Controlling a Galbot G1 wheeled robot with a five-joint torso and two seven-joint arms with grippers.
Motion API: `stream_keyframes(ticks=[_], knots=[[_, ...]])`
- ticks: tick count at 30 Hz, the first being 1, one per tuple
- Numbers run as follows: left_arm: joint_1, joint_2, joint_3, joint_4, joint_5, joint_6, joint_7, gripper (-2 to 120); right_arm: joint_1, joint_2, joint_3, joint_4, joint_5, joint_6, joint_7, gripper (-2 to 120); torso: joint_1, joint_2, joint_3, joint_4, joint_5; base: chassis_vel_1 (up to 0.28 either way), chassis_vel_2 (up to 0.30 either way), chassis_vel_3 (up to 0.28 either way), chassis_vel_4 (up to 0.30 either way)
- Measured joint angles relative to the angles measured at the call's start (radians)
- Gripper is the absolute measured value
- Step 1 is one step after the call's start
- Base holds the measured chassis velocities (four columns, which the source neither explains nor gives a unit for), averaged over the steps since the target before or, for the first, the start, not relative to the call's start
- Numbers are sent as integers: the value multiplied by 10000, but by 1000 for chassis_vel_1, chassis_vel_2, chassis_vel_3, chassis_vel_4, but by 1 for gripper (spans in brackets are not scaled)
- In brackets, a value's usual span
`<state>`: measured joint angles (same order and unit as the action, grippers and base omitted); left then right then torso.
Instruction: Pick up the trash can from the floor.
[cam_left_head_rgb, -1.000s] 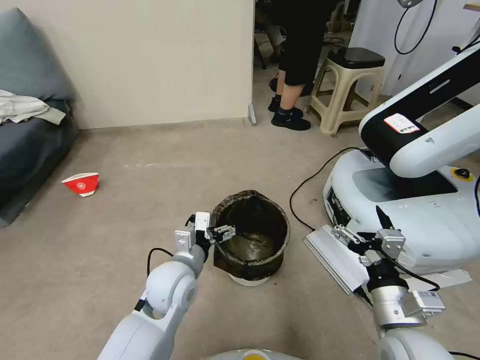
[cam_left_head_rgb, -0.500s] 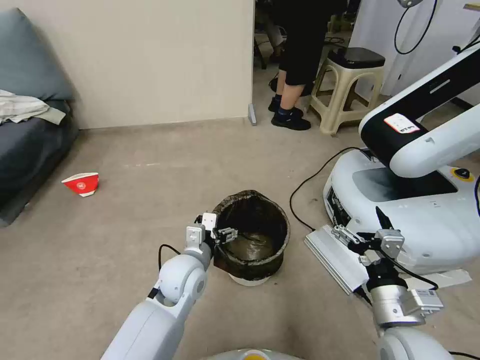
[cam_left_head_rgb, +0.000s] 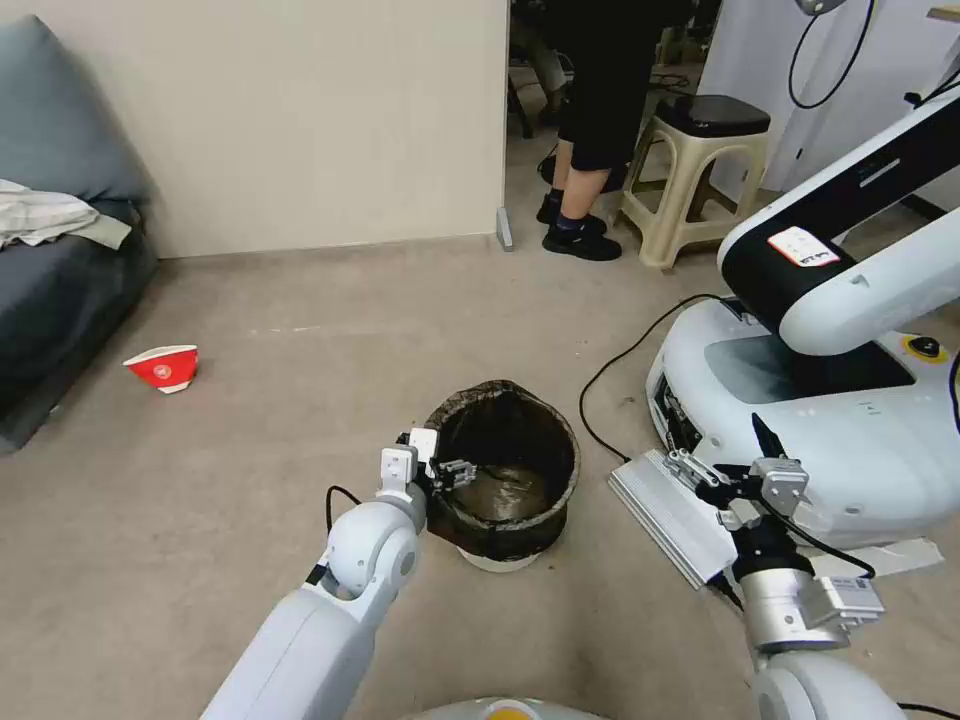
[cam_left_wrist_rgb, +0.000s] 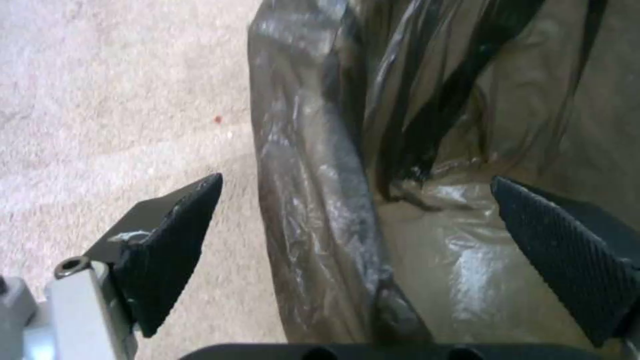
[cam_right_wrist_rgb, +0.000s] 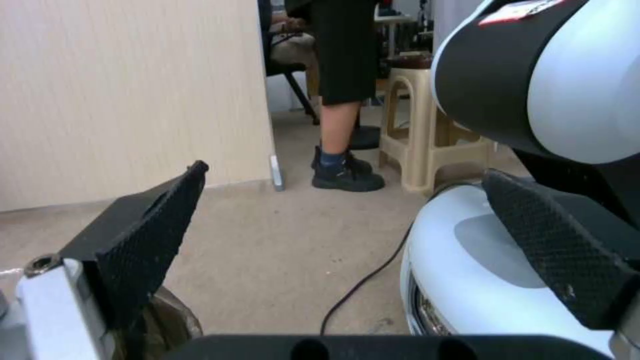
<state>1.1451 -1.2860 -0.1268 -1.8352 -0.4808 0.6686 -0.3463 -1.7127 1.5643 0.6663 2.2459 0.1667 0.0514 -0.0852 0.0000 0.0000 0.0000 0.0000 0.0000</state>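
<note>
Because our left gripper (cam_left_head_rgb: 447, 470) straddles the left rim of the trash can (cam_left_head_rgb: 505, 470) with its fingers spread wide and nothing yet gripped between them, we judge the grasp itself to be the step where things could fail. In the left wrist view, one finger pad (cam_left_wrist_rgb: 175, 245) hangs outside the wall over the floor (cam_left_head_rgb: 300, 400), and the other sits inside over the glossy dark bag liner (cam_left_wrist_rgb: 320, 150), with the bagged rim running between them but touching neither. The trash can stands upright on the floor, in front of us and a little to the left of the white robot base (cam_left_head_rgb: 800, 410), with a black cable (cam_left_head_rgb: 620, 370) curving near it.

Our main worry is the liner. It is loose, creased film folded over the rim, and if our pads close on film alone we would likely lift the bag and leave the bin behind, or the film could slide against the plastic wall. Gripping one side only would also let the bin tilt as it rises. A light bin may scoot away if one pad touches first.

Our right gripper (cam_left_head_rgb: 735, 480) waits off to the right above a flat grey metal unit (cam_left_head_rgb: 665, 515), its fingers wide apart and holding nothing.
</note>
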Motion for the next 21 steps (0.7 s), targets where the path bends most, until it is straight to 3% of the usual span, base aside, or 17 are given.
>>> stream_keyframes(ticks=[9,13,15,21], knots=[[-162,-29,87,225,-291,227,-344,78,62,-28,12,-76,8,-7,32,100,0,1,-1,0,3,0,0,0,0],[-165,-36,88,247,-366,254,-397,62,98,-40,14,-106,17,-11,36,100,-1,1,-2,0,2,0,0,0,0],[-163,-36,85,247,-381,256,-404,60,103,-41,14,-110,17,-12,37,100,-1,1,-1,1,2,0,0,0,0],[-150,-10,28,244,-496,277,-510,33,133,-55,3,-136,20,-24,38,100,-1,1,-1,1,1,0,0,0,0]])
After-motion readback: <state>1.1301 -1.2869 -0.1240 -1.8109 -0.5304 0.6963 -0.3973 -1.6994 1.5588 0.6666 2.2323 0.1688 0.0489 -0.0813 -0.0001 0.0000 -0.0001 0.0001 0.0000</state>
